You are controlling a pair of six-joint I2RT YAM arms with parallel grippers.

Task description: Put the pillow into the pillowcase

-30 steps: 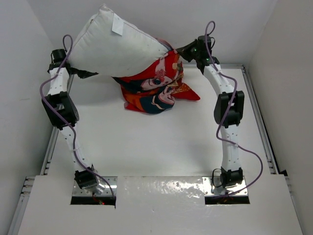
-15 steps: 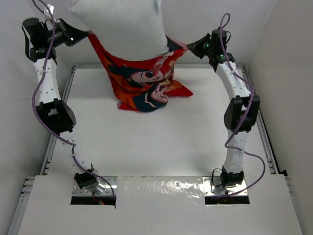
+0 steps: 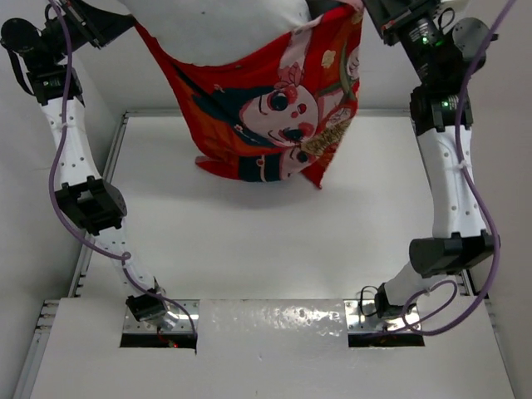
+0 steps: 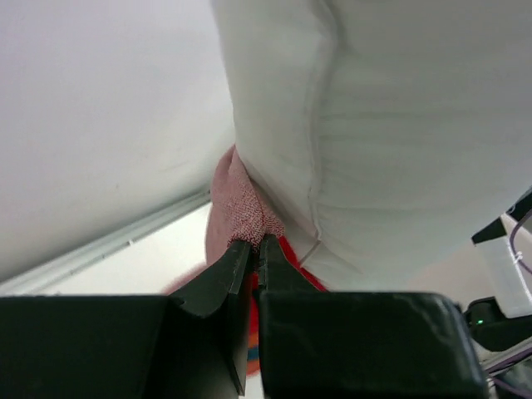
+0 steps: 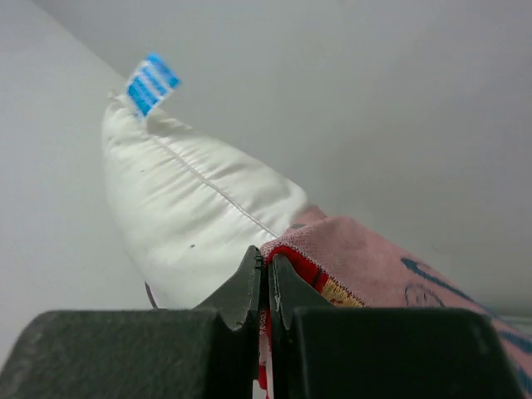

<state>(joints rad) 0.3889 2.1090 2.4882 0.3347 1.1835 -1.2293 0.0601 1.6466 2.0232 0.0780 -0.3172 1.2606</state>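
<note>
Left gripper (image 4: pixel 253 243) and right gripper (image 5: pixel 266 253) each clamp a hem corner, the best hold, of the limp pillowcase (image 3: pixel 274 116), held aloft partly around a plump, probably light pillow (image 5: pixel 191 216).

The pillow (image 3: pixel 224 29) is white, with a few tiny dark dots. Its little tag (image 5: pixel 152 84) has blue and white stripes. The pillowcase (image 3: pixel 266 116) is bright red outside, with pictures of doll faces that have pale skin, dark blue-green hair and yellow fans. Inside it is soft pink. The table (image 3: pixel 249 241) is white. The arms (image 3: pixel 71 141) are white with black joints.
</note>
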